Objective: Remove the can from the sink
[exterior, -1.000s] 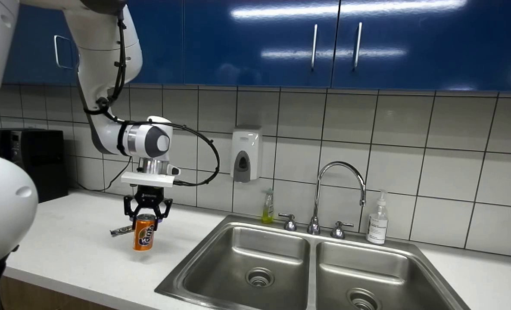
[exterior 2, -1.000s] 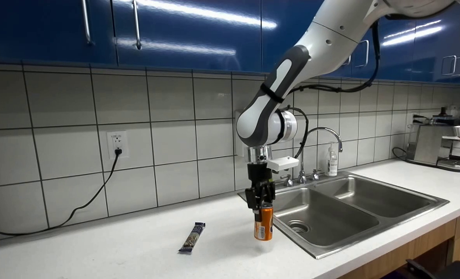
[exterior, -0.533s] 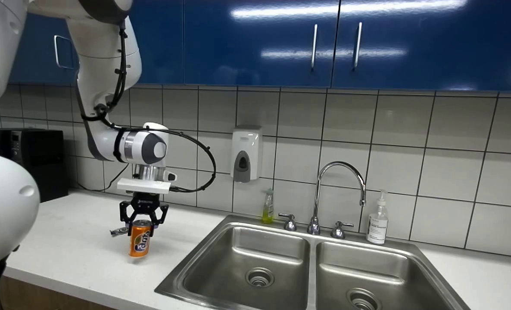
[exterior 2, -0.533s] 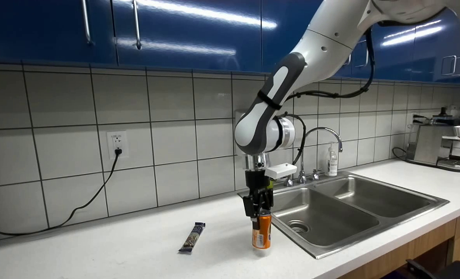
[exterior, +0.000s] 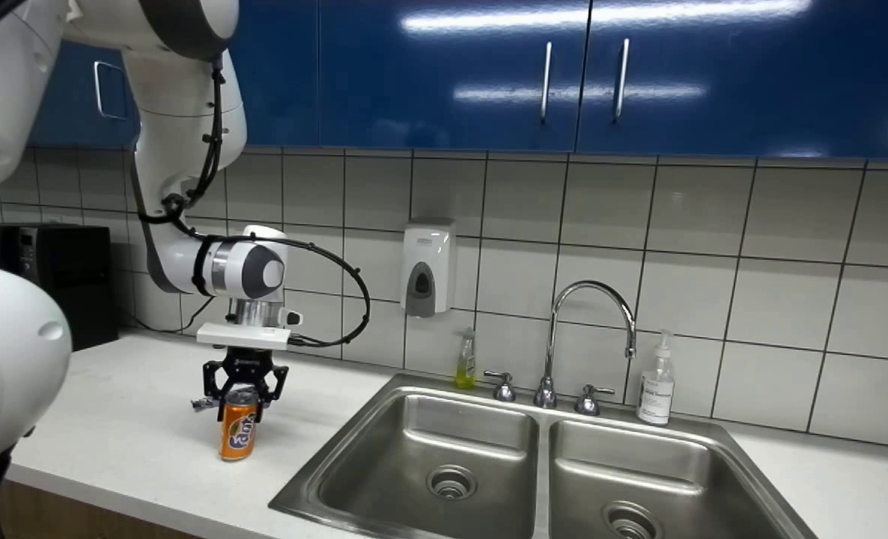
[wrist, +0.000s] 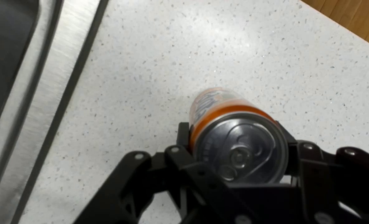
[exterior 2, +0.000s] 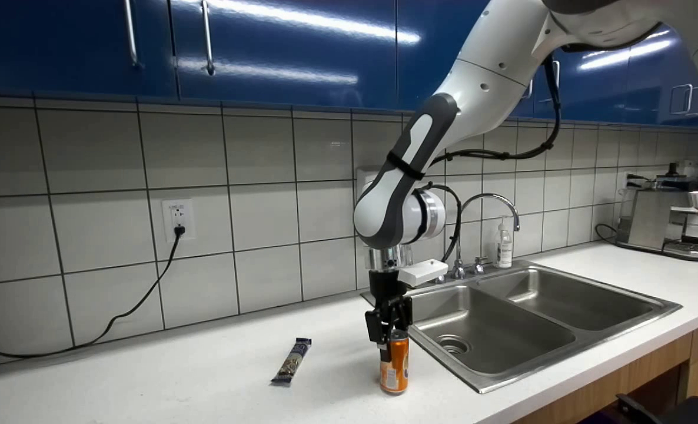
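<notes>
An orange soda can (exterior: 239, 436) is held roughly upright just beside a stainless steel double sink (exterior: 339, 449), outside its rim. A black gripper (exterior: 240, 412) reaches down from above, clamped on the can's upper part.

The removal itself looks done, since the can is next to the sink rather than in a bowl. What seems left is to settle it, spread the grip and rise away; the release is not yet made. Whether the can's base touches the white countertop (exterior: 129, 419) is hard to be sure of: it is on the surface or just above it.

The wrist view looks down on the can's pull-tab lid (wrist: 239, 152) and shows most plainly the fingers (wrist: 183, 133) against opposite sides of the can. Of the sink it gives only a strip of rim and a dark slice of bowl.

Both exterior views take in the two bowls and the curved faucet (exterior: 551, 344) at the sink's back. In an exterior view and nowhere else, the Fanta lettering can be read and a yellow-green spray bottle (exterior: 466, 364) stands at the sink's back edge. A wrapped snack bar (exterior 2: 293, 360), farther from the sink than the can, shows whole in an exterior view and is missing from the wrist view. A silver coffee machine (exterior 2: 643, 219) stands past the sink's end opposite the can.
</notes>
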Motion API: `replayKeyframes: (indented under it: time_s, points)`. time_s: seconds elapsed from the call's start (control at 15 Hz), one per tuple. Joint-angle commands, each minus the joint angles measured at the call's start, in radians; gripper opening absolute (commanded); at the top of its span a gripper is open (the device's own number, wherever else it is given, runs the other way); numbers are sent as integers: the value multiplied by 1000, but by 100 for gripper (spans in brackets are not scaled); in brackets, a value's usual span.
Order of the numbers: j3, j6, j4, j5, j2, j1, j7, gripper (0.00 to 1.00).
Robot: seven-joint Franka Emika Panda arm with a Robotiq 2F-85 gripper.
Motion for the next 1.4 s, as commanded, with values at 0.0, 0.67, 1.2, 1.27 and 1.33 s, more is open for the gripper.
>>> replayKeyframes:
  time_s: [0.0, 0.67, 1.2, 1.27, 1.33]
  points:
    - [-5, 6, 7, -37, 1, 14, 52, 38]
    - [-8, -8, 8, -43, -16, 17, 85, 100]
    - [-13, -40, 26, -47, -70, 19, 118, 100]
    - [-13, -41, 25, -47, -77, 18, 122, 100]
    - [-17, -45, 24, -49, -85, 19, 131, 100]
